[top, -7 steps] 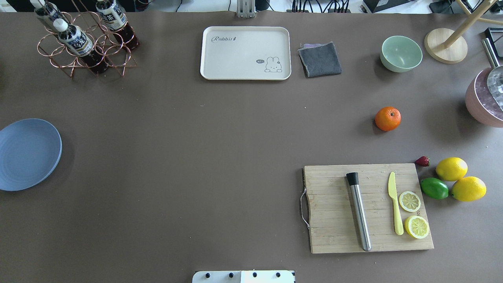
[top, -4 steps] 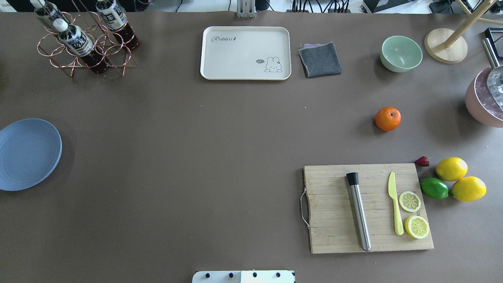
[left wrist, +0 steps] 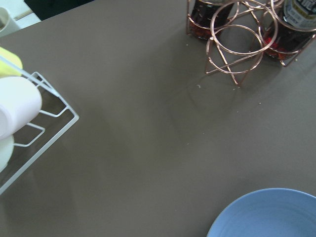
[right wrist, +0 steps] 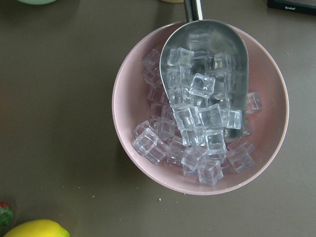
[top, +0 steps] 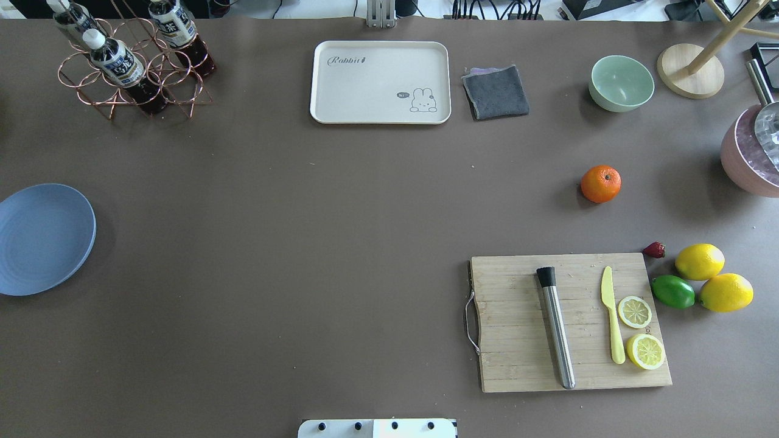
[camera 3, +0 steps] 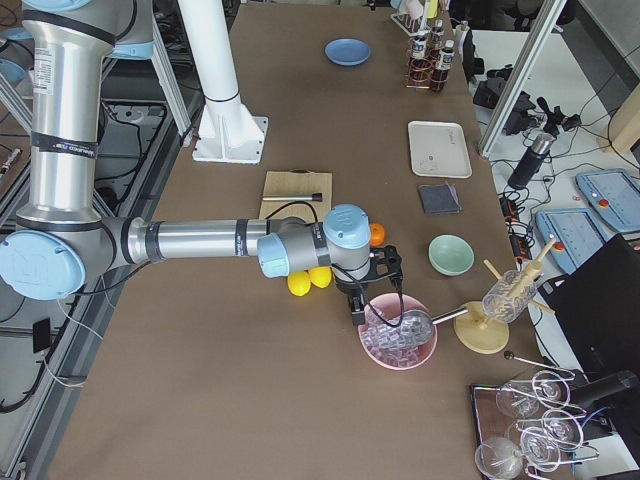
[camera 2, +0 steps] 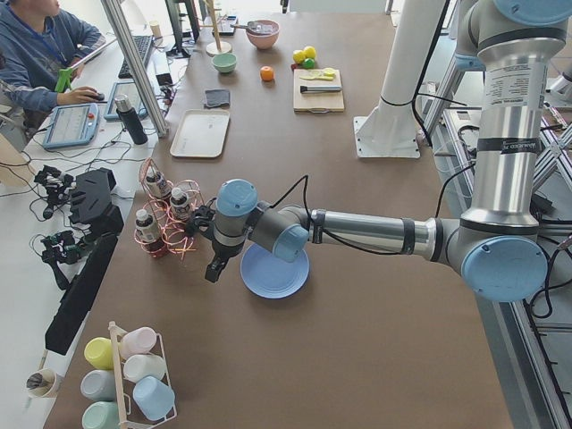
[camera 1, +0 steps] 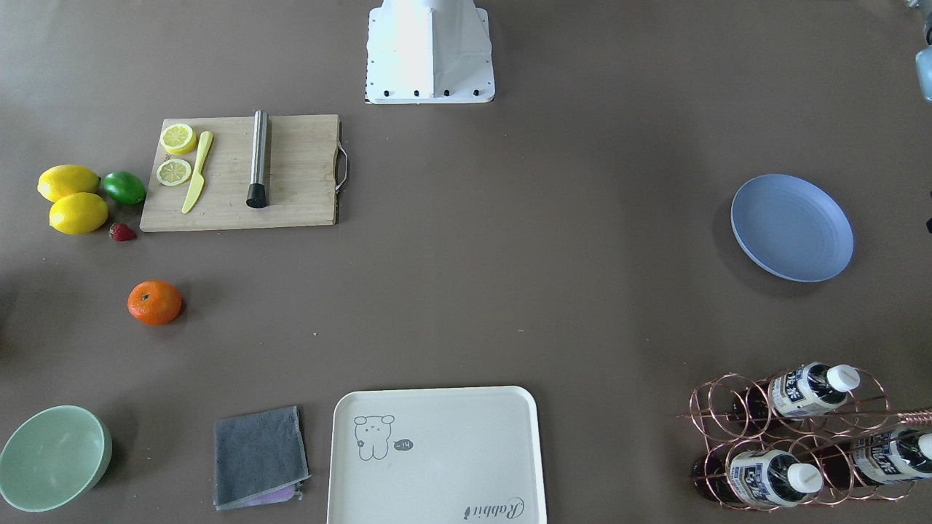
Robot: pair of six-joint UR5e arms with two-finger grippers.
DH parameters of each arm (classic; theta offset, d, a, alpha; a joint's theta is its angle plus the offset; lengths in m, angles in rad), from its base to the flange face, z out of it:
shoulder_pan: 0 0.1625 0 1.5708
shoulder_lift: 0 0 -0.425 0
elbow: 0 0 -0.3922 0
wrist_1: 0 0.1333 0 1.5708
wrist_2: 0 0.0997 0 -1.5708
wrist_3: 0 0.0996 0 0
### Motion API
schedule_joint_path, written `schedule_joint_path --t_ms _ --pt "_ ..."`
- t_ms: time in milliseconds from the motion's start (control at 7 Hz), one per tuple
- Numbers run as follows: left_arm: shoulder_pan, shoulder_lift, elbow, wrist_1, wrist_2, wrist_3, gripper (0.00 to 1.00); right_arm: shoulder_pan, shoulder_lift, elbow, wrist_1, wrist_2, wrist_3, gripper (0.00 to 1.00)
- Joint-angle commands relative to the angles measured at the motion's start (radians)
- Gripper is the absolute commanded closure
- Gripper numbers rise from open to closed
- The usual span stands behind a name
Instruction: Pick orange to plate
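The orange (top: 600, 184) rests on the brown table at the right, beyond the cutting board (top: 517, 322); the front-facing view has the orange (camera 1: 154, 303) at its left. The periwinkle plate (top: 42, 239) lies empty at the table's far left edge, and its rim (left wrist: 266, 215) shows in the left wrist view. Only the exterior left view shows my left gripper (camera 2: 213, 268), which hangs just beside the plate (camera 2: 274, 273). My right gripper (camera 3: 358, 298) shows only in the exterior right view, over the pink ice bowl (camera 3: 398, 335) near the orange (camera 3: 377, 234). Whether either is open or shut I cannot tell.
Two lemons (top: 712, 277), a lime (top: 672, 291) and a strawberry (top: 654, 249) sit right of the board. A cream tray (top: 380, 82), grey cloth (top: 496, 92) and green bowl (top: 621, 83) line the far side. A copper bottle rack (top: 131, 61) stands far left.
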Motion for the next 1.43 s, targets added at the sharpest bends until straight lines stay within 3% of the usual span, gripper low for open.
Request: schedule_joint_path --t_ms 0,429,571,714,857,1286 --pt "0.125 0.005 0.266 -0.383 0.003 -0.188 0.02 -0.059 0.006 0.024 0.05 0.018 0.183 0.02" --pt "0.195 0.1 0.292 -0.543 -0.062 -0.28 0.03 -0.091 0.005 0.059 0.072 0.014 0.251 0.01" --pt "0.197 0.104 0.292 -0.563 -0.073 -0.3 0.17 -0.093 0.006 0.059 0.072 0.014 0.251 0.01" --pt "0.197 0.104 0.293 -0.566 -0.075 -0.294 0.68 -0.093 0.006 0.058 0.072 0.014 0.251 0.01" --pt "0.201 0.106 0.296 -0.566 -0.073 -0.291 0.98 -0.093 0.006 0.058 0.072 0.013 0.251 0.01" --pt "0.201 0.104 0.292 -0.564 -0.075 -0.298 1.0 -0.093 0.005 0.055 0.072 0.007 0.251 0.01"
